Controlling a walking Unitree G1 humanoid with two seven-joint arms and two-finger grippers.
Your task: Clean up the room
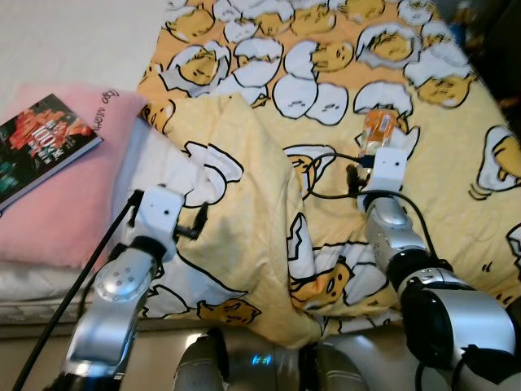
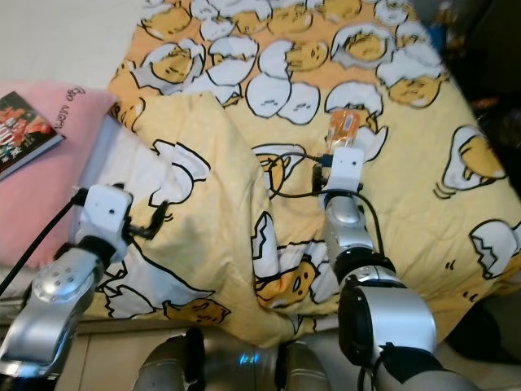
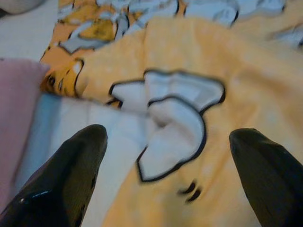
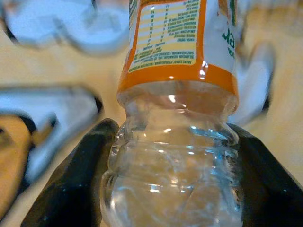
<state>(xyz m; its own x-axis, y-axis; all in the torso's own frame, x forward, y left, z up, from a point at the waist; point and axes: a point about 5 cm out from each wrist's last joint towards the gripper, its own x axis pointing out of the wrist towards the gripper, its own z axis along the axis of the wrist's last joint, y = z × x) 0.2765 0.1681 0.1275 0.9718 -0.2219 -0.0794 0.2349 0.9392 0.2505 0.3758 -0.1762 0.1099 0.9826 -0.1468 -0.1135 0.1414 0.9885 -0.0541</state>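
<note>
A clear plastic bottle (image 1: 379,129) with an orange label is held above the yellow egg-print blanket (image 1: 309,73) that covers the bed. My right gripper (image 4: 173,128) is shut on the bottle (image 4: 175,156), with both black fingers (image 4: 75,189) pressed to its clear ribbed end. My left gripper (image 3: 168,132) hovers open over a raised fold of the blanket (image 1: 244,204), close to the pink pillow, with nothing between its fingers. In the left eye view its black fingers (image 1: 194,224) point into that fold.
A book (image 1: 41,142) with a dark photo cover rests on the pink pillow (image 1: 73,212) at the bed's left side. A black cable (image 1: 326,175) loops over the blanket beside my right wrist. White sheet (image 1: 73,32) shows at the far left.
</note>
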